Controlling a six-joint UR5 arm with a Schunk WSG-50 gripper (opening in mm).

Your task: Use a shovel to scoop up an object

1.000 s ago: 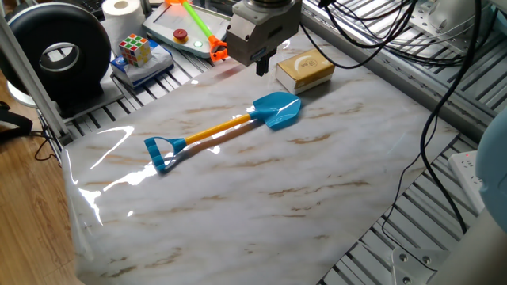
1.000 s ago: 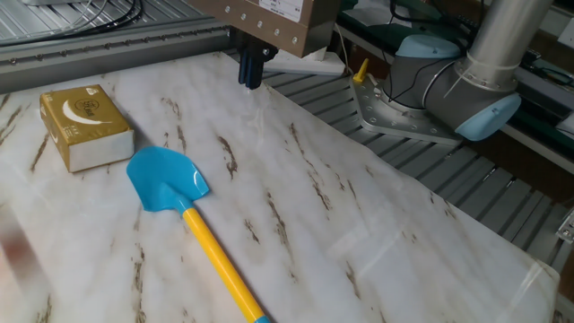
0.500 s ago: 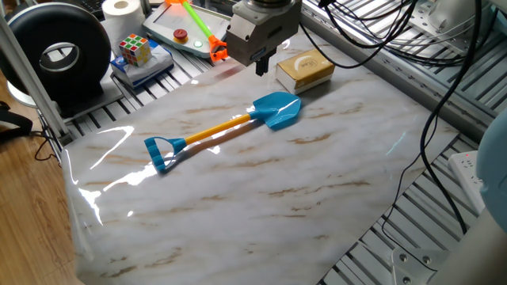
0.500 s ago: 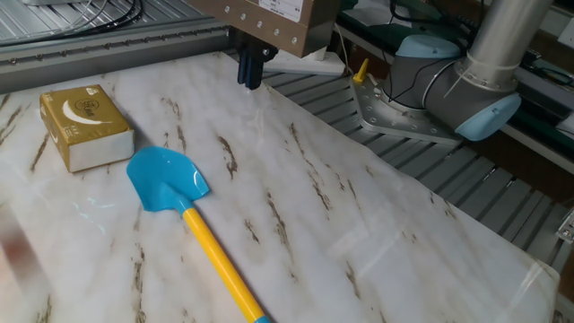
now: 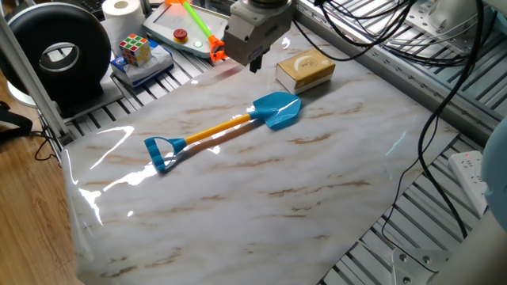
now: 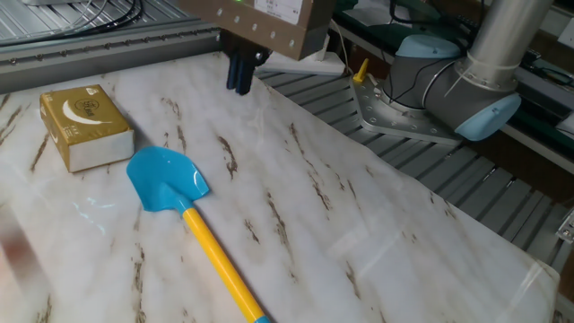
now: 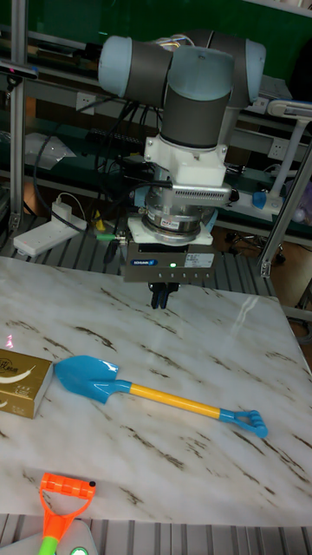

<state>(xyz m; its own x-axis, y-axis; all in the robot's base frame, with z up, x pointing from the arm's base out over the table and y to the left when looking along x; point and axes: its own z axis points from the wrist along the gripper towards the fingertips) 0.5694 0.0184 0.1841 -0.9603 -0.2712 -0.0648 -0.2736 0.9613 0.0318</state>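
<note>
Lying flat on the marble table (image 5: 238, 198), 1 shovel (image 5: 226, 127) with its blue blade aimed at the tan block (image 5: 304, 70) just beyond its tip, not touching, likely staged for a straight push under it. Hanging high above the shovel, near the block and well clear of the handle: gripper (image 7: 161, 299), fingers pinched together, grasping nothing, so a pickup of the shaft seems not yet begun.
</note>
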